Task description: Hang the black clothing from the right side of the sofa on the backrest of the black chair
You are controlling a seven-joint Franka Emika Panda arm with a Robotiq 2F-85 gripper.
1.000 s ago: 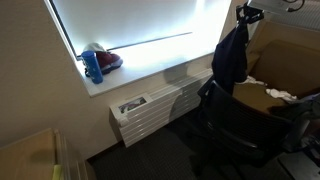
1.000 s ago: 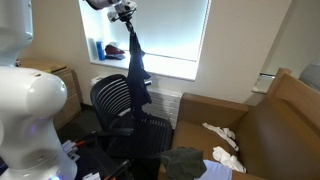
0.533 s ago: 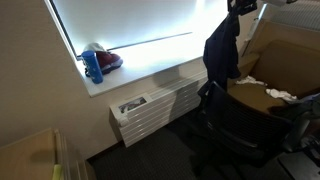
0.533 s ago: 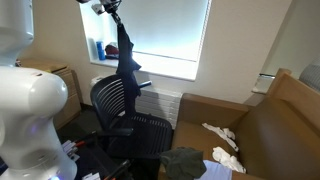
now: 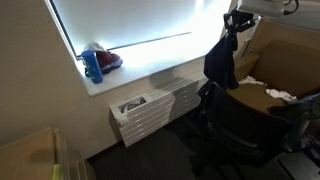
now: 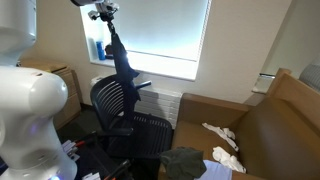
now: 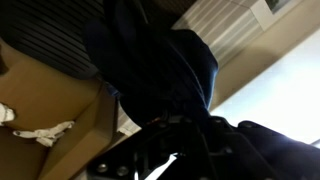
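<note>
- Above the black chair [image 6: 112, 108], the gripper [image 6: 104, 13] has its jaws closed on the top of the black clothing [image 6: 122, 66].
- The clothing hangs slack, its lower end below the backrest's upper edge; contact cannot be confirmed.
- The sofa [image 6: 288, 108] stands well apart.

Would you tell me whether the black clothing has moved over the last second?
Yes; in an exterior view the black clothing has shifted left, toward the window's left edge.
</note>
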